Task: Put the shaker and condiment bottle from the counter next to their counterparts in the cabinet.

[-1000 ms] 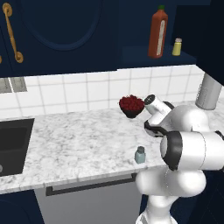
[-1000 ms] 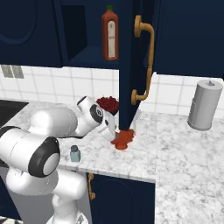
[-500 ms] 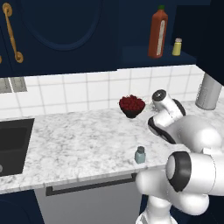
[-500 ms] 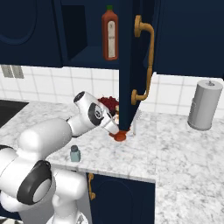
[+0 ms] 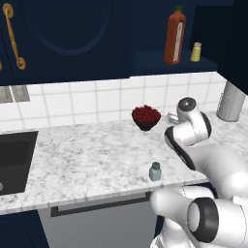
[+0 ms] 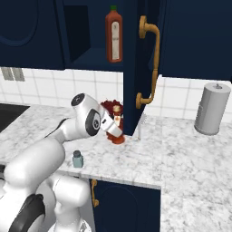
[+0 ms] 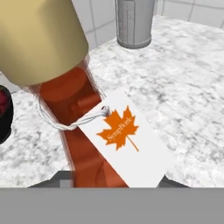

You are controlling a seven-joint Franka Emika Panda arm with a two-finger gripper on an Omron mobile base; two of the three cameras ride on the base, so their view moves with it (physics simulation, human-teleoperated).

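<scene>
Tool point(image 6: 117, 134) clenched around the condiment bottle point(image 7: 83, 131), low over the counter point(image 6: 181, 154).

Close before the hand, the condiment bottle point(image 7: 83, 131) with tan cap and maple-leaf tag rises above the speckled counter point(image 7: 183, 87); a grey cylinder point(image 7: 134, 22) stands beyond.

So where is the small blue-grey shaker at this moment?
The shaker stands upright near the front edge of the counter, to the right of the sink and in front of the dark bowl of red fruit; nothing touches it.
</scene>
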